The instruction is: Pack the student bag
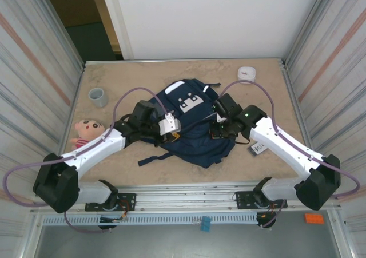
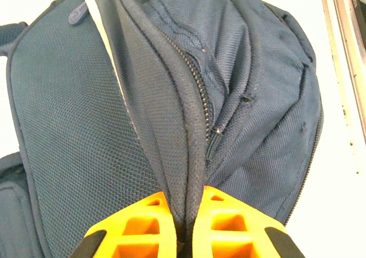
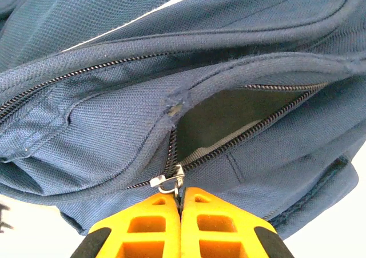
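Navy bag [image 1: 191, 129] lies mid-desk [image 1: 269, 98] between your arms. Left fingers [image 2: 143, 223] are clamped on a fabric fold beside the zip. Right fingers [image 3: 217, 223] are pressed together on the zip pull [image 3: 167, 181]; the opened gap runs away up-right from them, so you'd likely pull along that line

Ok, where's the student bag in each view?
Top external: student bag at the centre of the table.
Left wrist: above the left claw, which pinches a fold of it.
Right wrist: above the right claw, shut on the zipper pull.
Shared landmark: black zipper teeth, in both wrist views.
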